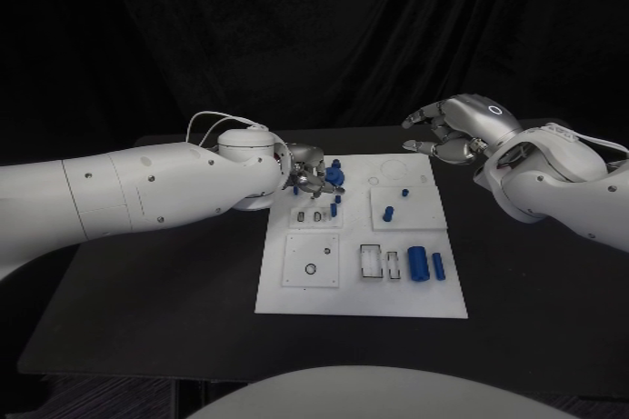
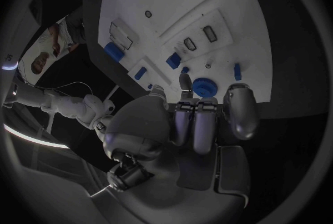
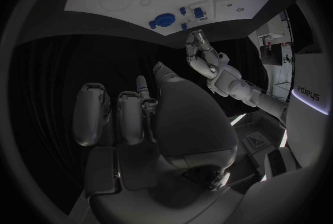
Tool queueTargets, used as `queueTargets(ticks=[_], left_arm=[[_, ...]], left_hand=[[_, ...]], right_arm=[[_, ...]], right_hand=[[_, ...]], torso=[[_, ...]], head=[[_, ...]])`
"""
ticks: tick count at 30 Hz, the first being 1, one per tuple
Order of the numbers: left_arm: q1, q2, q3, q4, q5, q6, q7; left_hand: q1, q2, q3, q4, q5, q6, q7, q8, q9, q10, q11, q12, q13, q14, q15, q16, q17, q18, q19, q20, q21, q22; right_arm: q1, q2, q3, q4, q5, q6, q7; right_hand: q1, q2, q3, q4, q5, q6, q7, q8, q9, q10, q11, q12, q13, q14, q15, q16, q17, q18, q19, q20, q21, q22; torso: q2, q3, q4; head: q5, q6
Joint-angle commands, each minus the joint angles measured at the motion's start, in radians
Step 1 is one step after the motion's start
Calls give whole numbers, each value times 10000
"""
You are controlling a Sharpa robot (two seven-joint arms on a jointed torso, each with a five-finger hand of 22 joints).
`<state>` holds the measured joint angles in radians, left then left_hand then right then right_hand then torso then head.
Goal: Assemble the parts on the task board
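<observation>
The white task board (image 1: 361, 296) lies mid-table. A blue round part (image 1: 335, 174) stands at its far left corner, also seen in the left wrist view (image 2: 203, 86) and the right wrist view (image 3: 164, 20). My left hand (image 1: 309, 178) hovers right beside it, fingertips (image 2: 186, 84) close to the part, with nothing in its grasp. Small blue pegs (image 1: 335, 206) stand just in front of that hand. My right hand (image 1: 453, 133) hangs above the table beyond the board's far right corner, fingers loosely bent and empty. Two blue cylinders (image 1: 424, 264) lie near the board's right edge.
A blue piece (image 1: 389, 214) and a small peg (image 1: 404, 194) sit on the raised plate right of centre. Rectangular slots (image 1: 371, 261) and a small ring (image 1: 311, 269) mark the front half of the board. Black table (image 1: 157, 301) surrounds the board.
</observation>
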<state>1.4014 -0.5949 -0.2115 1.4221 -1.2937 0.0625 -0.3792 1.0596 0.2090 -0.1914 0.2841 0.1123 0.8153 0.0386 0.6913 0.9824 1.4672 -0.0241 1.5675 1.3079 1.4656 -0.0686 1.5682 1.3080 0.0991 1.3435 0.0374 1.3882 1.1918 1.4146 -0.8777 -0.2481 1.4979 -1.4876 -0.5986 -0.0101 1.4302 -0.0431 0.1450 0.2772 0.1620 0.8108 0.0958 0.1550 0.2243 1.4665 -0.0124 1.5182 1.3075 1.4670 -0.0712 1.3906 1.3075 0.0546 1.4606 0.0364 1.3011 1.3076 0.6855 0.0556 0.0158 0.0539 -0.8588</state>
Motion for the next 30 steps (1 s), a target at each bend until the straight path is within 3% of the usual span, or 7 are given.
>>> queueTargets(ticks=[1,4,7,11,16,30], left_arm=[[11,69,10,-45,-167,600,-287],[7,110,9,-84,-168,704,-276],[2,161,9,-128,-168,728,-215],[-8,242,9,-191,-168,795,-184],[-20,299,8,-229,-168,858,-225],[-94,508,8,-371,-170,603,-204]], left_hand=[[-75,9,-40,-14,103,6,-52,120,428,1035,-86,33,2629,1052,-113,26,2628,-160,97,-36,77,148],[-82,20,-34,-12,117,-5,-61,128,535,1035,-98,33,2629,1052,-125,26,2628,-174,137,-48,108,219],[-112,44,-25,-8,101,-1,-76,143,682,1035,-115,33,2629,1052,-143,26,2628,-205,226,-66,181,372],[-169,54,-35,7,74,4,-91,162,864,1035,-134,33,2629,1052,-161,26,2628,-220,270,-85,218,451],[-199,62,-41,14,66,2,-96,162,928,1035,-139,33,2629,1052,-167,26,2628,-221,273,-91,220,460],[35,95,142,-175,365,-18,-125,-59,1244,1035,-169,33,2629,1052,-199,26,2628,-232,294,-128,235,546]], right_arm=[[-23,-13,6,-21,-19,-53,-59],[-22,-38,7,-25,-19,-60,-82],[-22,-57,7,-29,-19,-66,-100],[-22,-46,7,-57,-19,-78,-114],[-22,-27,7,-71,-19,-66,-130],[-23,3,7,-110,-19,11,-192]], right_hand=[[52,55,5,-49,38,83,0,47,-14,446,85,1,1840,577,21,18,663,0,239,38,13,1913],[54,52,4,-50,41,86,1,47,-15,439,86,-6,1830,576,21,12,656,2,236,38,5,1911],[54,52,4,-50,41,86,1,47,-15,439,86,-6,1830,576,21,12,656,2,236,38,5,1911],[53,49,3,-51,44,90,3,48,-15,446,86,0,1839,579,21,22,668,0,240,38,16,1914],[51,42,-2,-52,51,104,7,51,-17,435,90,-10,1825,576,22,9,653,2,236,39,3,1910],[40,33,-13,-46,58,129,19,55,-20,428,96,-17,1815,573,25,-6,637,4,235,41,-4,1908]], torso=[[-19,7,40],[-20,-13,92],[-26,-15,99],[-53,3,113],[-71,16,76],[-67,25,96]], head=[[-25,-75],[-100,-77],[-133,-78],[-174,-138],[-176,-138],[-215,-138]])
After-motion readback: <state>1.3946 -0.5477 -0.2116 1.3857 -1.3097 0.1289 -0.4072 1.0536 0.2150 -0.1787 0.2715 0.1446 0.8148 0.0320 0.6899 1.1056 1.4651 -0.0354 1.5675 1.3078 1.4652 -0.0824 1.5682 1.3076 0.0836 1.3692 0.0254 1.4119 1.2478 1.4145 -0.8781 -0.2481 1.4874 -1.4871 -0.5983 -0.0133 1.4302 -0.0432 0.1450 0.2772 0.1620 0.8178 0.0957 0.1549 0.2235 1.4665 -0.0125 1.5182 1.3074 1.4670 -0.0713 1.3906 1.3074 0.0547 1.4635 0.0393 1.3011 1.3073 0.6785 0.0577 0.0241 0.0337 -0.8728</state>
